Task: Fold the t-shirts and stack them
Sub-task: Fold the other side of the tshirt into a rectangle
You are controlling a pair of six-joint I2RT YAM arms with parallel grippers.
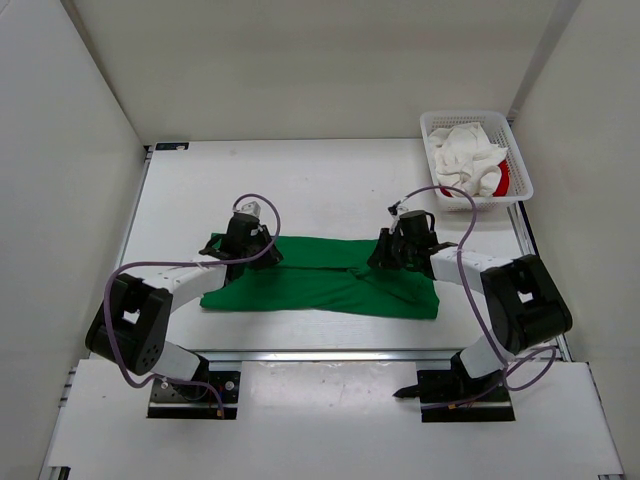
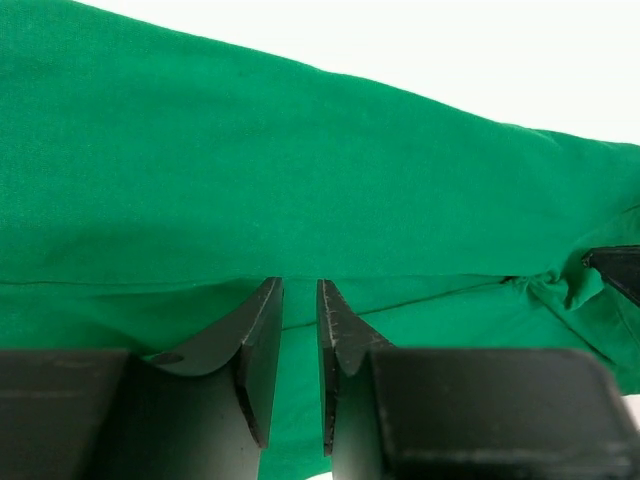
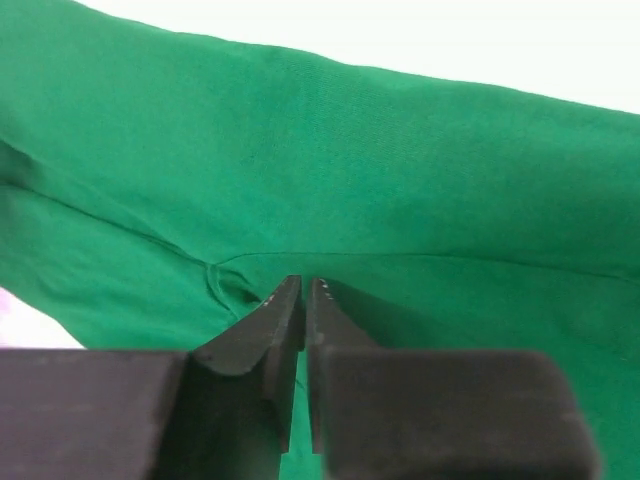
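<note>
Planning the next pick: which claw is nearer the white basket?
Right. Right claw on the green t-shirt, diagonally nearside-left of the basket; left claw much farther left along the shirt.

a white table [image 1: 330,190] fills the middle of the space, boxed in by plain white panels: a back wall [image 1: 300,60] along its far edge, a left wall [image 1: 60,200] and a right wall [image 1: 590,150] along its sides. a metal rail [image 1: 330,355] runs along the near edge, with a white board [image 1: 320,420] below it. the light is soft and even, casting only faint shadows.
</note>
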